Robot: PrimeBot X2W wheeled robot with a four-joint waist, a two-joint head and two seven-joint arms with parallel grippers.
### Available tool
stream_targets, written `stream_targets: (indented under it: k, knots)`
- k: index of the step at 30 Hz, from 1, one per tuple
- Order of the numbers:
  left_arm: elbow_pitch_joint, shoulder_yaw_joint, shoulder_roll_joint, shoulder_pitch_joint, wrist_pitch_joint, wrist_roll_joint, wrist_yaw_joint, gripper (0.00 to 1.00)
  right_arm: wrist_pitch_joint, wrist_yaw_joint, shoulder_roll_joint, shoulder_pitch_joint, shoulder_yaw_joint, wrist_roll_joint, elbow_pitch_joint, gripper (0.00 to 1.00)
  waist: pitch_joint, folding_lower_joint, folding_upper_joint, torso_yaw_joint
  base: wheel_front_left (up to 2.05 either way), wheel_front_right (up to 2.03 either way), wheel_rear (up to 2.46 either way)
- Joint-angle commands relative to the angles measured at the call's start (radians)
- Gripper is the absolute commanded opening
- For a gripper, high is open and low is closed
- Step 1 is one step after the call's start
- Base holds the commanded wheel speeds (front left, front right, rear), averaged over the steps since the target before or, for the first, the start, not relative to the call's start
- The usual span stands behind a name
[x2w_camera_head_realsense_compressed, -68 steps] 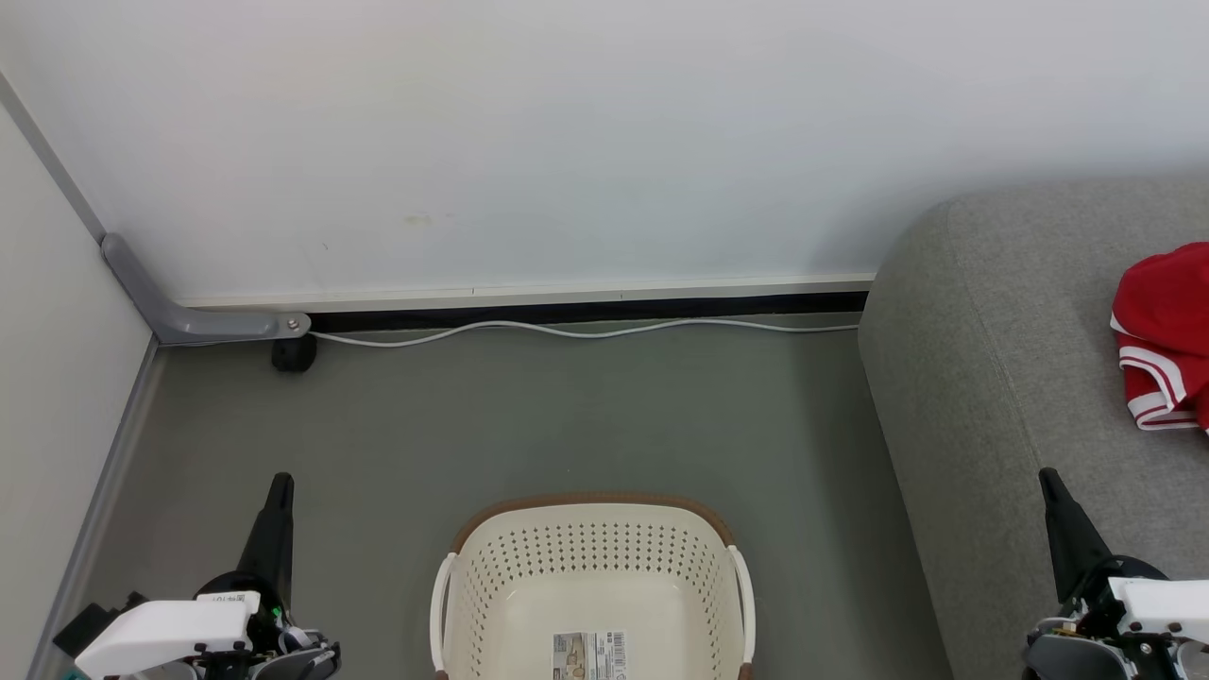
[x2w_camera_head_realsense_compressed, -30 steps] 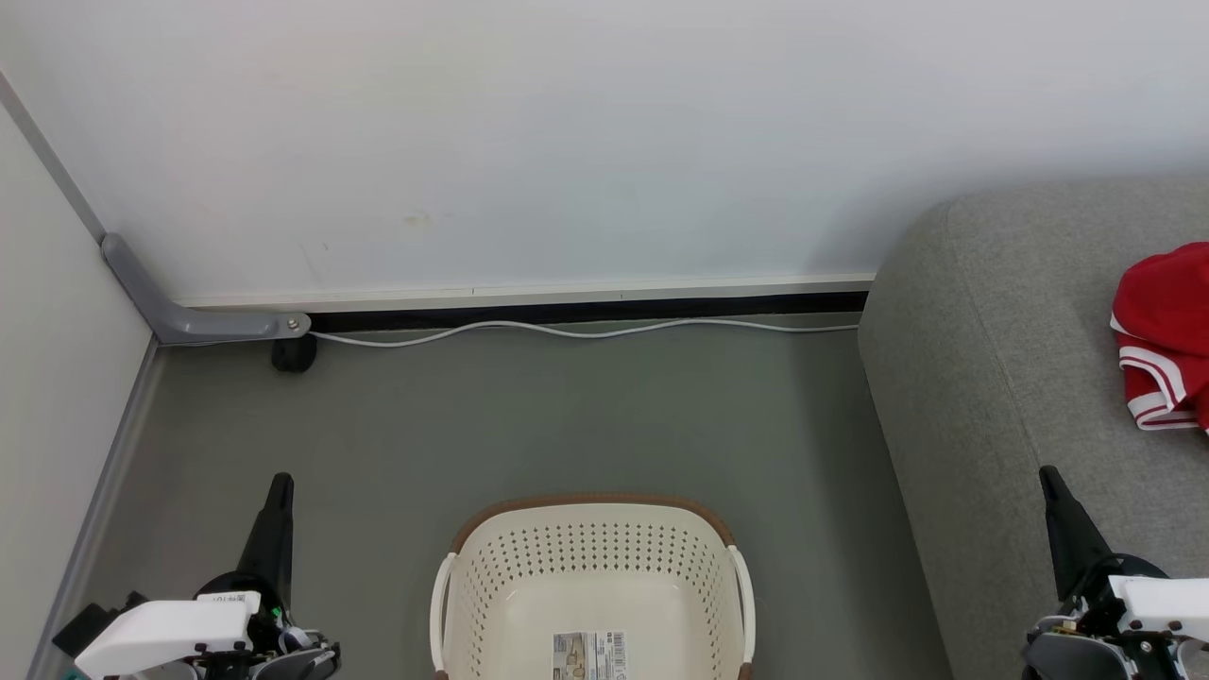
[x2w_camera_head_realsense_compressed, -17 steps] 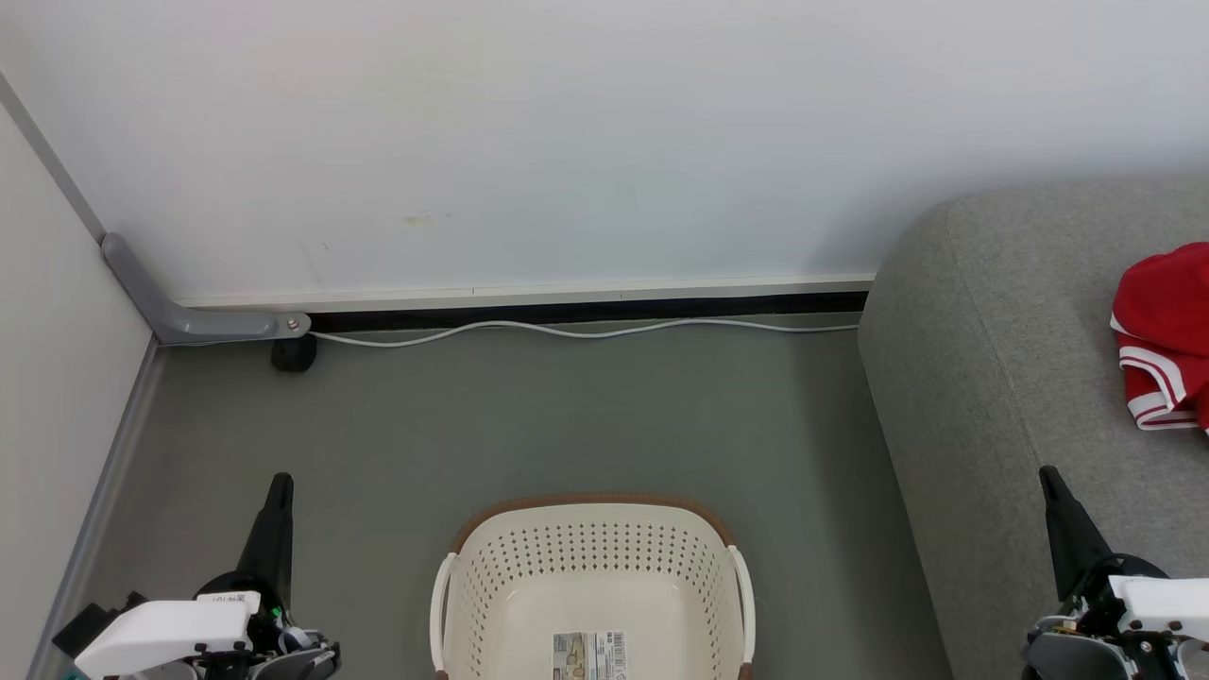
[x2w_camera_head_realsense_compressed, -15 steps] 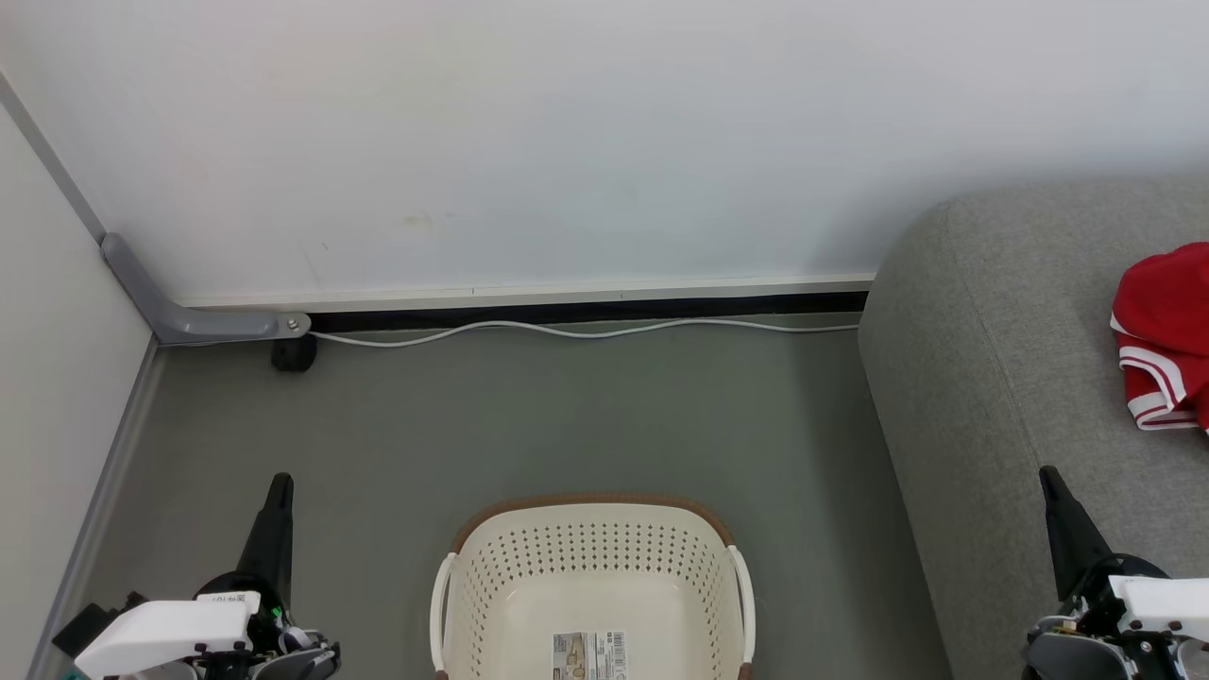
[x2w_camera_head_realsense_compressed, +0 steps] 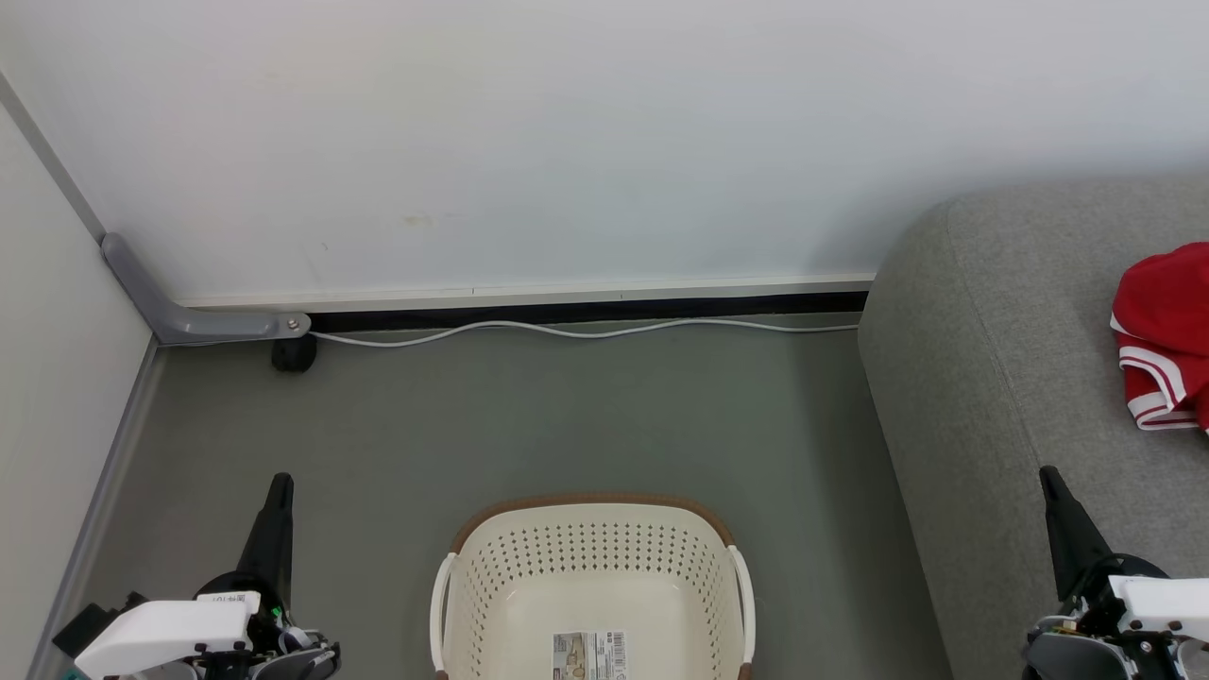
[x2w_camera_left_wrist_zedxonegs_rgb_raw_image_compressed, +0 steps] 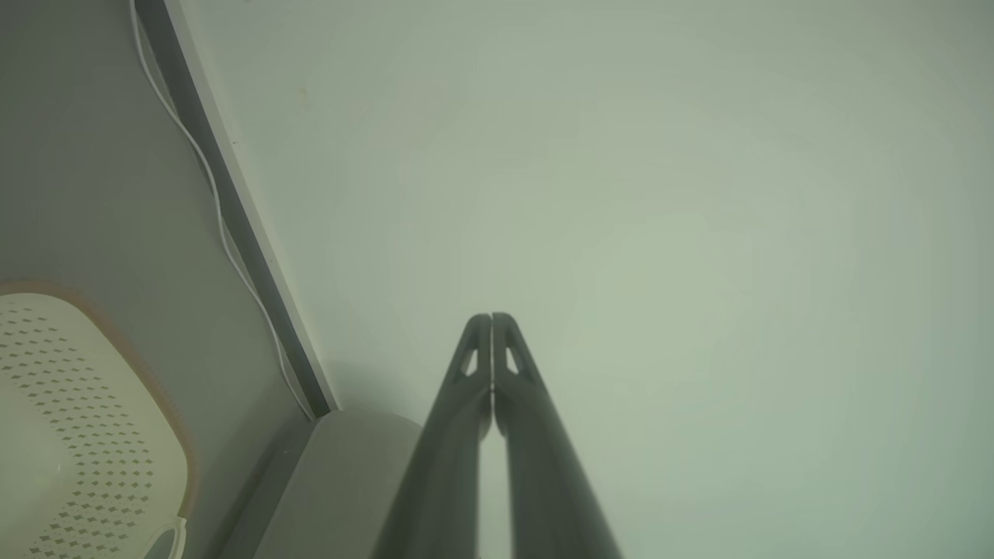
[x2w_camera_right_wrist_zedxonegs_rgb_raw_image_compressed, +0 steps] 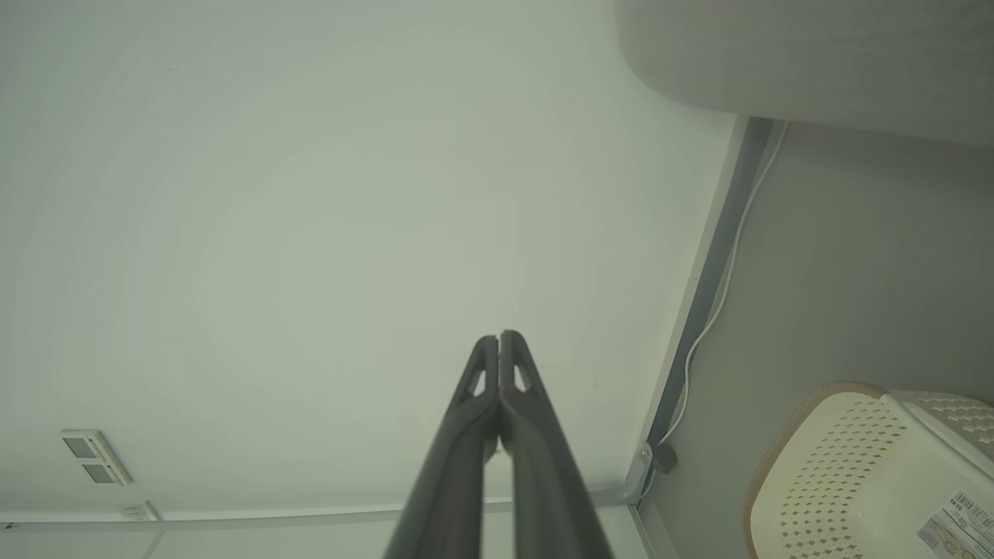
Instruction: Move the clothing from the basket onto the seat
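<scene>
Grey floor [x2w_camera_head_realsense_compressed: 586, 416]: basket [x2w_camera_head_realsense_compressed: 587, 552] stands at the near centre. White cable [x2w_camera_head_realsense_compressed: 567, 331] runs along the foot of the wall. Seat [x2w_camera_head_realsense_compressed: 1001, 359] stands at the right, with red clothing [x2w_camera_head_realsense_compressed: 1166, 331] lying on top.

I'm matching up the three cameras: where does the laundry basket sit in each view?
Head view: the basket is at bottom centre, cut off by the lower edge.
Left wrist view: basket in the lower left corner.
Right wrist view: basket in the lower right corner.
Shared landmark: the white cable beyond the basket.
</scene>
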Motion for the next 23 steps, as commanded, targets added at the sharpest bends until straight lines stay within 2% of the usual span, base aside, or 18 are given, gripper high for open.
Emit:
stream_targets:
  k: [1,23]
  knots:
    - [-0.023,0.033,0.010,-0.057,0.007,0.003,-0.007,0.00,0.009,0.002,-0.010,-0.037,0.016,0.010,-0.031,0.00,0.000,0.0000,0.0000,0.000,0.00,0.00,0.00]
    - [-0.023,0.034,0.010,-0.057,0.007,0.004,-0.007,0.00,0.009,0.002,-0.010,-0.037,0.016,0.010,-0.031,0.00,0.000,0.0000,0.0000,0.000,0.00,0.00,0.00]
